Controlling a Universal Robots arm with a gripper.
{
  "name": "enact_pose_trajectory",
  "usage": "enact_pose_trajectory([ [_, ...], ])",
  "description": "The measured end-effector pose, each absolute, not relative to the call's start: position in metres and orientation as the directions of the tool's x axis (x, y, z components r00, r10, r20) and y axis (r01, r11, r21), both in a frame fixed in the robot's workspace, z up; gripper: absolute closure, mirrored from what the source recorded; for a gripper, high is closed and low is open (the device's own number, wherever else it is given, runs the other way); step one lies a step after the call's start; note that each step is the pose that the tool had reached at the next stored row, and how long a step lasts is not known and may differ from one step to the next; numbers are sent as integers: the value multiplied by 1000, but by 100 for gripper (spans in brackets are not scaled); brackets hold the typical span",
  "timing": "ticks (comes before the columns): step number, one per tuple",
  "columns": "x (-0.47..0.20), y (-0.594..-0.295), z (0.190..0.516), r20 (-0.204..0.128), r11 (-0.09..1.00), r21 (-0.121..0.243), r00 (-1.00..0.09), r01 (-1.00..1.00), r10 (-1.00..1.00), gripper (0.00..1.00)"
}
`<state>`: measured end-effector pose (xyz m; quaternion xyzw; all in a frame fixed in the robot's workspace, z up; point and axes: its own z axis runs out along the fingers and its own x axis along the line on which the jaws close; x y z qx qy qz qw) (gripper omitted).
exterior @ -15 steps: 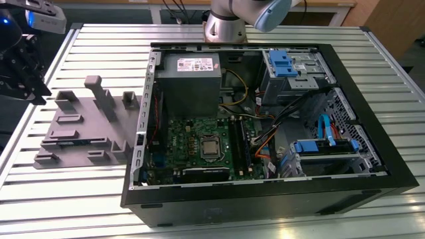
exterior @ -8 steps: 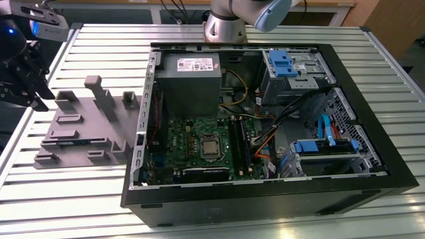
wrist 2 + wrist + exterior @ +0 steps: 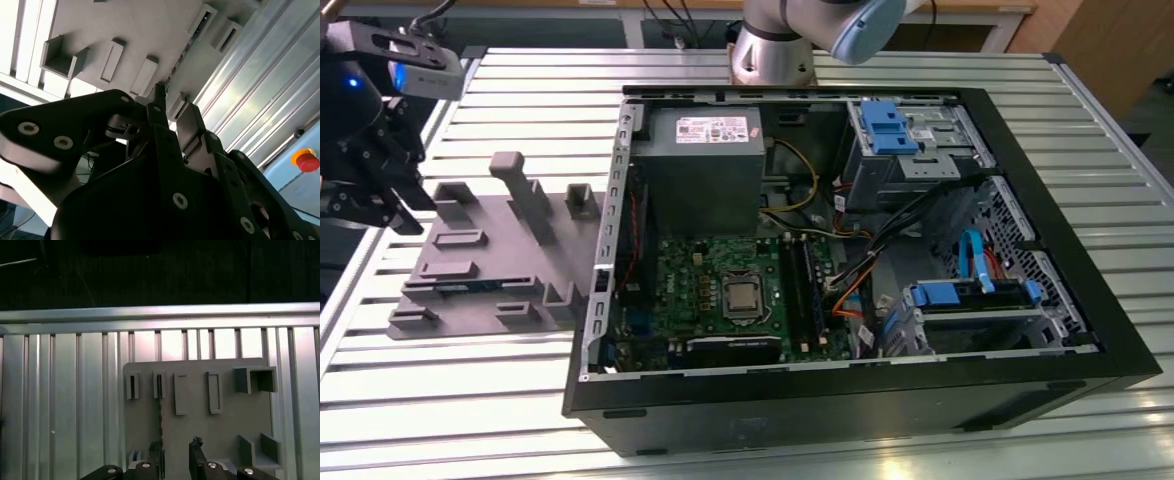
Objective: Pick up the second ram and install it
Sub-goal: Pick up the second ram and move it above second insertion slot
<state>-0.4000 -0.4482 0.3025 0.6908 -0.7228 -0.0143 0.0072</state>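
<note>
The gripper [image 3: 177, 454] hangs above the grey tray [image 3: 507, 262], which lies on the slatted metal table [image 3: 520, 85] at the exterior view's left, just beside the open computer case [image 3: 854, 400]. Its two dark fingers [image 3: 197, 456] are spread apart and pinch nothing. The second ram [image 3: 160, 415] stands on edge in one of the tray's narrow slots; in the first wrist view it shows as a thin dark line running from the slot towards the gripper. It lines up closely with one finger rather than with the middle of the gap, and I cannot tell whether that finger touches it. The other slots and upright blocks sit to either side of it. Inside the case, well apart from the gripper, lies the green motherboard [image 3: 714, 285].
</note>
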Motion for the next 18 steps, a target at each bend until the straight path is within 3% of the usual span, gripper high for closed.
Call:
enact_pose_trajectory([
  [15,-401,-451,280,-9,26,26,-26,-999,-1000,63],
  [18,-401,-451,277,-9,22,22,-23,-999,-1000,71],
])
